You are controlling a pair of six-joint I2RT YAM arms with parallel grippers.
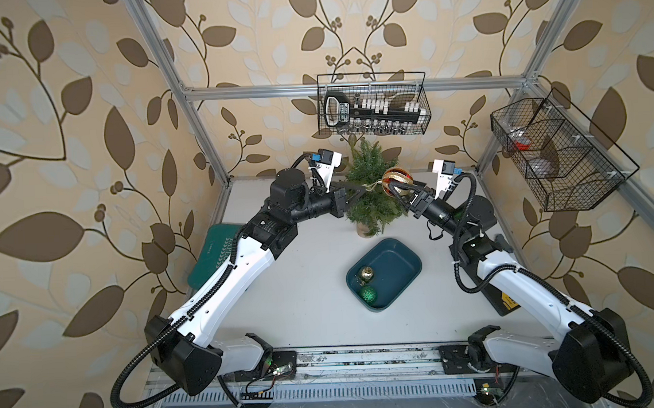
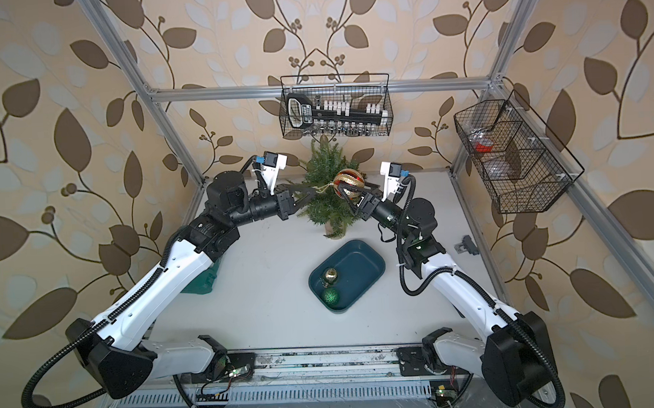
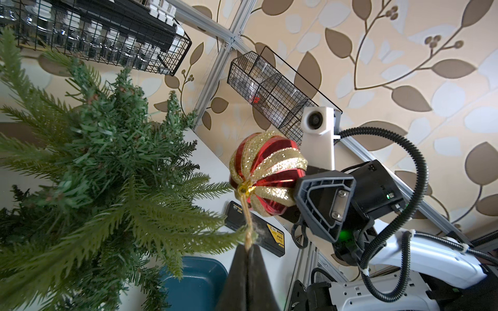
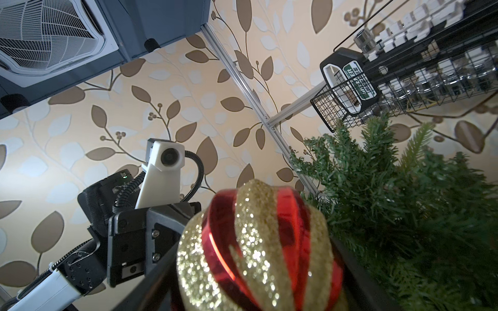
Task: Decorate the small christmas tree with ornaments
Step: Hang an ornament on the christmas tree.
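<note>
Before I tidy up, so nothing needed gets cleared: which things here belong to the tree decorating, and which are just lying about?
Job: small green artificial christmas tree; large red-and-gold ribbed bauble; small shiny gold bauble; small green glitter bauble; dark blue plastic tray.
Lying about: black wire basket of sockets; black wire side basket; green pad; black box with yellow label.

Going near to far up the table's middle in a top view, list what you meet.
Small green glitter bauble → small shiny gold bauble → small bushy green Christmas tree → black wire basket hung on the rear rail.
</note>
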